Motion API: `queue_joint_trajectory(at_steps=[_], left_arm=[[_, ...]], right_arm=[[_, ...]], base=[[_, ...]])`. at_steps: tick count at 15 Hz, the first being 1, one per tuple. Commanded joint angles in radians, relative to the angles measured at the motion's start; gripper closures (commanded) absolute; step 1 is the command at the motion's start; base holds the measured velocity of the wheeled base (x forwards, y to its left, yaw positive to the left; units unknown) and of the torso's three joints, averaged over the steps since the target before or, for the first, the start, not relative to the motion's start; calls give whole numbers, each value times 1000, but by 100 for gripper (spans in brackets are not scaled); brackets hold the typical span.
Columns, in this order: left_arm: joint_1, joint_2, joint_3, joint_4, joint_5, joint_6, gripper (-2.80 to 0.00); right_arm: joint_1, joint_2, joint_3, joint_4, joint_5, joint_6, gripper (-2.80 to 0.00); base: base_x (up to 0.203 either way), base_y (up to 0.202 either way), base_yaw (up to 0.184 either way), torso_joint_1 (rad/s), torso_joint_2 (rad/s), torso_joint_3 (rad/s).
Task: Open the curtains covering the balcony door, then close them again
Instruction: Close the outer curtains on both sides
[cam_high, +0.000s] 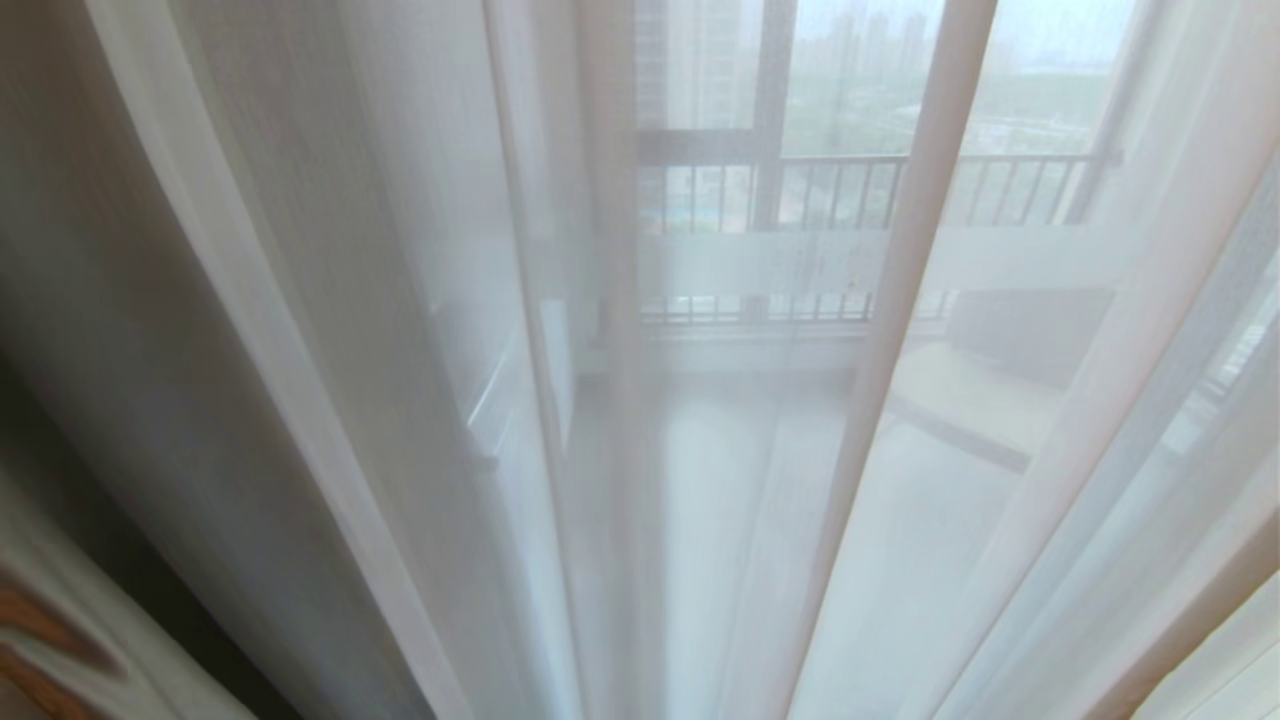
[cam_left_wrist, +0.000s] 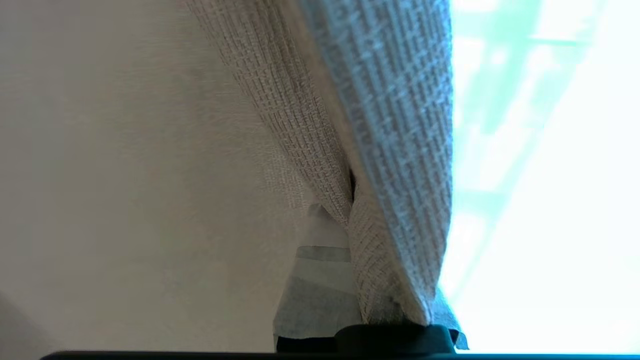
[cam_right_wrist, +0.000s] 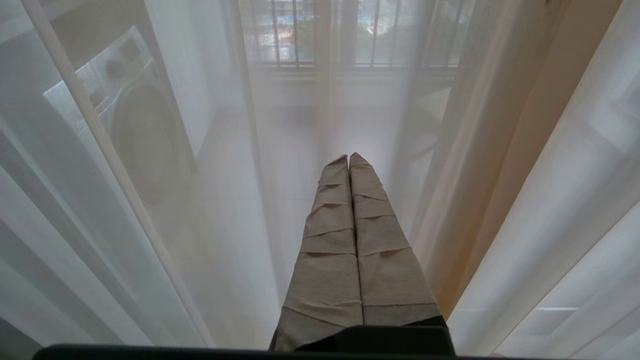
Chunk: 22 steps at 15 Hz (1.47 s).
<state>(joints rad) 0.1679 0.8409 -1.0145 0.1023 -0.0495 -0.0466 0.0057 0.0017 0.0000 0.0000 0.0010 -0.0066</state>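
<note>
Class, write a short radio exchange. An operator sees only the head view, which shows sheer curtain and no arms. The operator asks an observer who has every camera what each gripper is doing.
Operator: I see only sheers. What is happening on the left?
Observer: The left gripper is shut on a fold of the thick woven drape.
Operator: And on the right?
Observer: The right gripper is shut and empty, and its taped fingers point at the sheers.

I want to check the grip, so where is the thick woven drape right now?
In the left wrist view the thick woven drape hangs bunched into the shut left gripper, with the bright glass beside it.
</note>
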Motion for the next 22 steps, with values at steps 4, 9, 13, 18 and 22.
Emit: queue_joint_trajectory(at_steps=[4, 9, 13, 18, 22], left_arm=[[-188, -12, 7, 4, -1, 2, 0], [-373, 48, 3, -2, 6, 18, 0], [-492, 120, -3, -43, 12, 27, 0], [-723, 219, -7, -141, 140, 30, 0], [-898, 313, -50, -161, 268, 30, 0]], right_arm=[[0, 0, 0, 0, 1, -1, 0], [0, 0, 0, 0, 1, -1, 0], [0, 0, 0, 0, 1, -1, 0], [0, 0, 0, 0, 1, 0, 0], [0, 0, 0, 0, 1, -1, 0]], base=[[0, 0, 0, 0, 0, 0], [0, 0, 0, 0, 0, 0], [0, 0, 0, 0, 0, 0], [0, 0, 0, 0, 0, 0], [0, 0, 0, 0, 0, 0]])
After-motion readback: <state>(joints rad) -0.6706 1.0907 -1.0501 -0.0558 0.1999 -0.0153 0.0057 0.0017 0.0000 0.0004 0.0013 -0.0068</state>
